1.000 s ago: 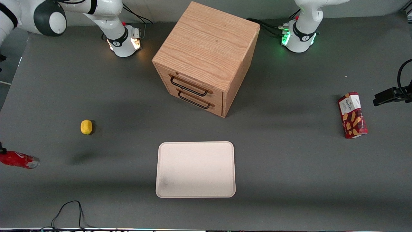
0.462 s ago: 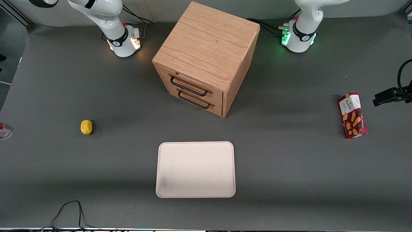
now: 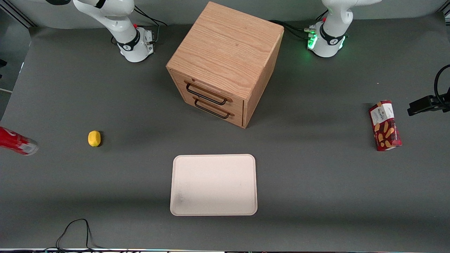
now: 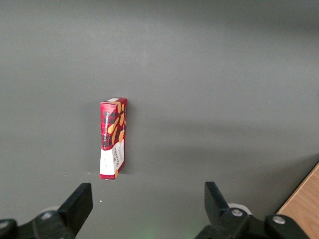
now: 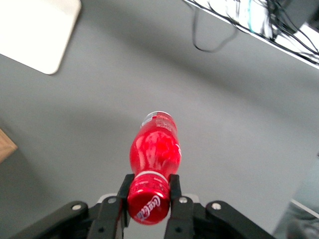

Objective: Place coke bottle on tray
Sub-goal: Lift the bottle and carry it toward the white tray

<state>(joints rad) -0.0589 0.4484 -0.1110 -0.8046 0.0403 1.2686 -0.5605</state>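
Gripper [image 5: 148,199] at worktop's working-arm end | fingers [image 5: 174,186] clamp bottle [image 5: 154,149] near cap | risk: long overhang may swing, slip before tray [image 3: 213,184]

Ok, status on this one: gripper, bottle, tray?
Gripper shut on coke bottle, held above the table at working arm's end. Tray bare, not yet reached. Lemon lies between bottle and tray.
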